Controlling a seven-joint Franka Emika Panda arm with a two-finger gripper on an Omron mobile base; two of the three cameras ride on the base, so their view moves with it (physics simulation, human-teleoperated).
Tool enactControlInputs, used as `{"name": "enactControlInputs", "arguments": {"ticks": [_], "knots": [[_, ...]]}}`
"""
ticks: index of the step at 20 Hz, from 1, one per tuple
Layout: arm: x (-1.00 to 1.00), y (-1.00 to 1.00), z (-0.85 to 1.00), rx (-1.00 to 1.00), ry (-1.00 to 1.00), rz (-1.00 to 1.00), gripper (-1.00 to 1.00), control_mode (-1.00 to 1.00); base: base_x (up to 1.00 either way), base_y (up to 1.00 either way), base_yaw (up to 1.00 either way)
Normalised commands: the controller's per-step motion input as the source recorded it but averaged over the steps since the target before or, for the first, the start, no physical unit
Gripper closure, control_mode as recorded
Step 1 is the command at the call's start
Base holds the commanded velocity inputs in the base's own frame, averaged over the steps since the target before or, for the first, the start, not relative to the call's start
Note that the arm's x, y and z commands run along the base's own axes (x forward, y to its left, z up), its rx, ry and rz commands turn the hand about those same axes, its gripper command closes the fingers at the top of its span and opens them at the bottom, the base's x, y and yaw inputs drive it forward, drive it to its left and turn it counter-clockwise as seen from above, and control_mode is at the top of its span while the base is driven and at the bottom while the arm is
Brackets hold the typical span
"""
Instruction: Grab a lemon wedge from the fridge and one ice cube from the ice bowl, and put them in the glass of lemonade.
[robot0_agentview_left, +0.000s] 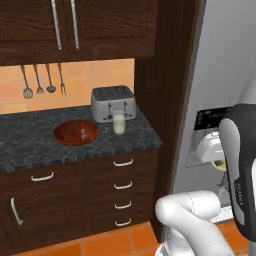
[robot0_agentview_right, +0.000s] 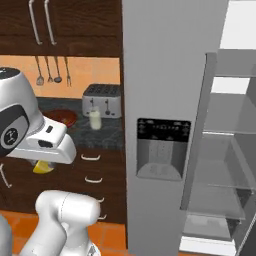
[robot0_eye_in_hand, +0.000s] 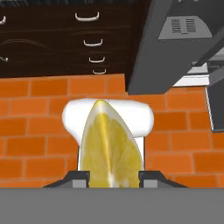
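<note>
— Starting with the biggest: grey fridge (robot0_agentview_right: 170, 75) filling the right base view from 12 down to 6 o'clock, black dispenser panel (robot0_agentview_right: 162, 147) on the closed door, other door swung open at 3 o'clock showing bare shelves (robot0_agentview_right: 225, 132). Spotted the same way?

— Confirmed. From the left base view, same fridge (robot0_agentview_left: 225, 55) at 2 o'clock, dispenser panel (robot0_agentview_left: 212, 120) partly behind the arm. Next down in size?

— Dark stone counter (robot0_agentview_left: 30, 145) at 9 o'clock over wooden drawers (robot0_agentview_left: 122, 185), upper cabinets (robot0_agentview_left: 100, 25) at 12. Then a silver toaster (robot0_agentview_left: 113, 103) at the back of the counter.

— Agreed. Reddish-brown ice bowl (robot0_agentview_left: 76, 132) left of the toaster, near but apart. Contents too small to make out.

— Glass of lemonade (robot0_agentview_left: 119, 122) standing upright just in front of the toaster, right of the bowl. Utensils (robot0_agentview_left: 42, 80) hanging on the wall at 10 o'clock.

— And the gripper (robot0_eye_in_hand: 110, 177)?

— Hanging over the orange brick floor (robot0_eye_in_hand: 35, 131), away from the counter. Jaws partly closed, clamped on the lemon wedge (robot0_eye_in_hand: 111, 148), one finger on each side, pointed tip toward 12 in the hand view.

— Seen from the bases too: lemon wedge (robot0_agentview_right: 43, 166) peeking out yellow under the hand at 9 o'clock, and (robot0_agentview_left: 218, 164) at 3 o'clock.
</note>
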Motion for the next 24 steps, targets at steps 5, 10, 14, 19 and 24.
{"name": "enactControlInputs", "arguments": {"ticks": [5, 10, 14, 19, 24], "knots": [[0.00, 0.00, 0.00, 0.00, 0.00, 0.00, 1.00, 1.00, 0.71, 0.99, -0.01], [0.00, 0.00, 0.00, 0.00, 0.00, 0.00, 1.00, 1.00, 0.77, 0.39, 0.01], [0.00, 0.00, 0.00, 0.00, 0.00, 0.00, 1.00, 1.00, 0.66, 0.00, 0.00], [0.00, 0.00, 0.00, 0.00, 0.00, 0.00, 1.00, 1.00, 0.31, 0.31, -0.03], [0.00, 0.00, 0.00, 0.00, 0.00, 0.00, 1.00, 1.00, 0.60, 0.34, -0.13]]}}
